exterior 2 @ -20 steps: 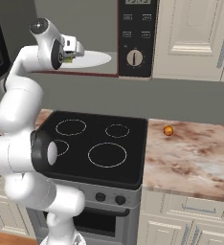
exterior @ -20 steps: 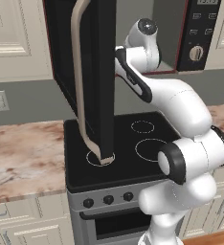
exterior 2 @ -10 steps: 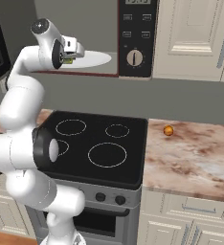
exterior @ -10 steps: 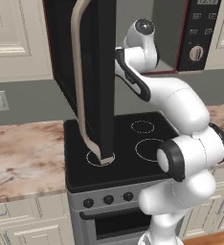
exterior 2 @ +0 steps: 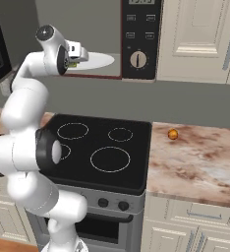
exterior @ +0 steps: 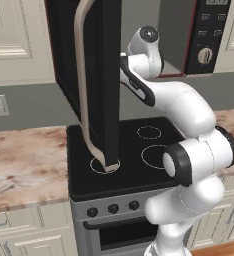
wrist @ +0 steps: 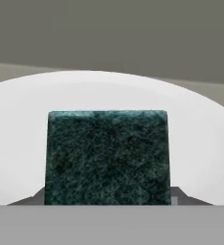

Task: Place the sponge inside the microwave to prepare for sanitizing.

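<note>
One sponge (wrist: pixel 107 158) sits pinched in your tool (exterior 2: pixel 75 58) over the near part of the white plate (wrist: pixel 195 139) inside the microwave (exterior 2: pixel 139 39); lower it flat before you spread the jaws.

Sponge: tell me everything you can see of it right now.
In the hand view the sponge shows its dark green, rough scouring face, squarish and filling the middle of the frame, square to the camera. It sits between the gripper's fingertips, over the white plate inside the microwave. Whether it rests on the plate or hangs just above it cannot be told. In the right base view a sliver of yellow and green shows at the gripper, at the plate's near edge.
</note>
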### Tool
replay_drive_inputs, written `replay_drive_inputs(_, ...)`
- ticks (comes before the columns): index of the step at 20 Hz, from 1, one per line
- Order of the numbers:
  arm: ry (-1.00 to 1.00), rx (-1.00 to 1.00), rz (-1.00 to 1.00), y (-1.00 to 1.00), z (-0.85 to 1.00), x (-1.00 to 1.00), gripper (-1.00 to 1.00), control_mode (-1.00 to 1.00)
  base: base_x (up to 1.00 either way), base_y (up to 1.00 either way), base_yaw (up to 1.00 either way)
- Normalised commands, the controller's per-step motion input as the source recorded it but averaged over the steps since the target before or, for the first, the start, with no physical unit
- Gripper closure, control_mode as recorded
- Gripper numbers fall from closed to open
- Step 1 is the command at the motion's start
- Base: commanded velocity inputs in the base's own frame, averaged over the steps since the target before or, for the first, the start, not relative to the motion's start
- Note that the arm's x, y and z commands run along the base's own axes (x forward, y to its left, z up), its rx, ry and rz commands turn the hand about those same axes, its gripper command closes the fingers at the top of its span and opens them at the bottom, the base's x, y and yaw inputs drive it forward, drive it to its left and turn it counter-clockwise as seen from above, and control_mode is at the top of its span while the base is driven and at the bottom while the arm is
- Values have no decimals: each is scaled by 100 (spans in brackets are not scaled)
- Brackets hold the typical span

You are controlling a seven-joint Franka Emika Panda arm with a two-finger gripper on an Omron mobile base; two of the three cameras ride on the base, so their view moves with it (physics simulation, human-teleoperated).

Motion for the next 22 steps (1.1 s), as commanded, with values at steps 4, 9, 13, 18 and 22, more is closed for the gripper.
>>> replay_drive_inputs(4, -6, 0, 0, 0, -9, 18, -100, -100, 0, 0, 0)
replay_drive_inputs(9, -1, 0, 0, 0, -2, 15, -100, -100, 0, 0, 0)
replay_drive_inputs(13, 3, 0, 0, 0, 0, 7, -100, -100, 0, 0, 0)
replay_drive_inputs(18, 10, 0, -1, 0, 26, -5, -100, -100, 0, 0, 0)
replay_drive_inputs(22, 2, 1, -3, 0, 44, -27, -100, -100, 0, 0, 0)
